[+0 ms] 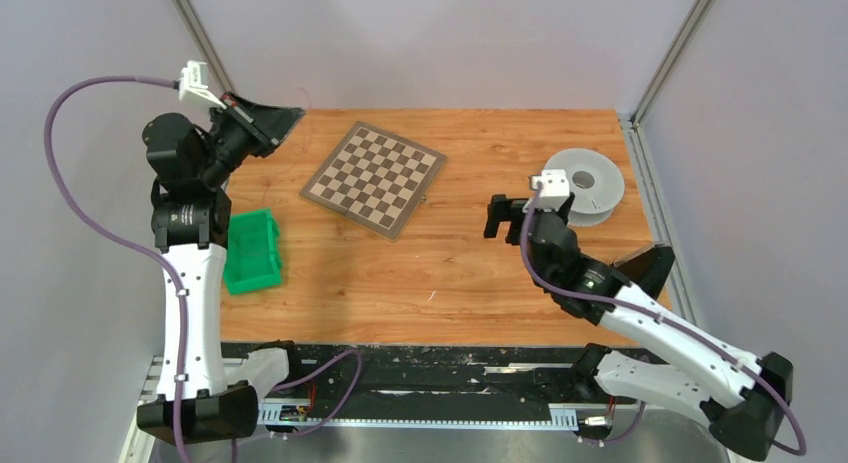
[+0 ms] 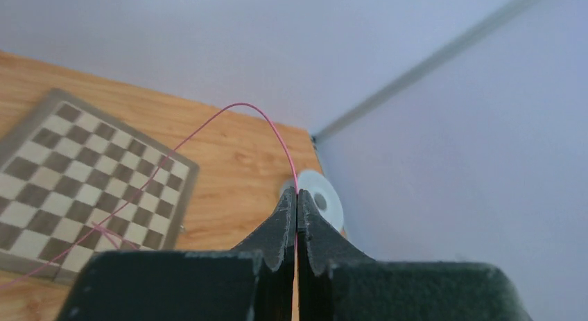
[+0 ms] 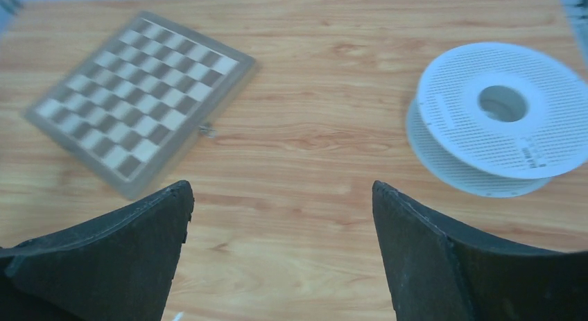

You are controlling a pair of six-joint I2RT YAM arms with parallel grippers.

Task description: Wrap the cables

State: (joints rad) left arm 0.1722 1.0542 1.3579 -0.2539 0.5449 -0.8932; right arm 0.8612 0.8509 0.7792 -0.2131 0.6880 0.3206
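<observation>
My left gripper is raised over the far left corner of the wooden table, jaws pressed together on a thin pink wire. It comes out between the tips, rises in an arch, bends to the left and drops toward the chessboard, where it runs across the squares at the board's near edge and off the left side of my wrist view. (From the top camera the strand is too fine for me to trace, so I cannot say where its other end lies.)

My right gripper has its jaws spread wide with nothing between them, only bare wood showing in the gap. It hangs above the right half of the table, pointing toward the far side.

The white spool sits at the far right of the table, near the right edge, apparently lying on one flange with its centre hole facing up. I see no wire on it. Past my left fingertips it shows just behind them, by the corner of the enclosure.

The chessboard lies turned at an angle in the far middle of the table, well apart from the spool. A green bin sits at the left edge, beside my left arm.
</observation>
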